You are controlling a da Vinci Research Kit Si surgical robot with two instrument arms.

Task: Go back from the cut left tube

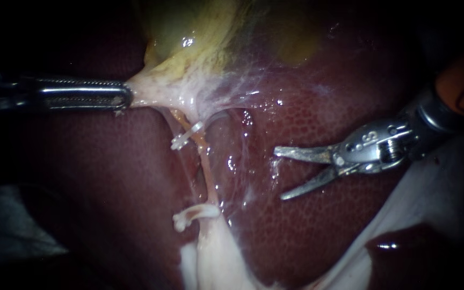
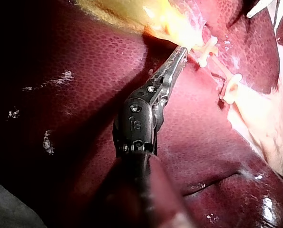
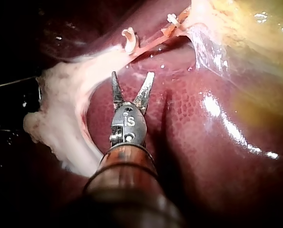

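Observation:
My left instrument [image 1: 127, 98] comes in from the left, its jaws shut on the pale neck of the yellow-green gallbladder [image 1: 189, 37] and pulling it leftward; the left wrist view shows the same hold [image 2: 181, 50]. Below it a thin tan tube [image 1: 206, 166] carries an upper white clip [image 1: 186, 136] and a lower white clip [image 1: 191, 215]. I cannot tell whether it is parted between them. My right instrument [image 1: 279, 174] hovers to the right over the liver [image 1: 108, 177], blades open and empty, well clear of the tube. In the right wrist view the blades [image 3: 133, 78] stand short of the clips [image 3: 129, 38].
Pale fatty tissue [image 1: 210, 258] hangs below the lower clip. A white sheet [image 1: 430, 204] lies under the liver's right edge. Thin glistening membrane [image 1: 243, 107] spreads from the gallbladder neck across the liver.

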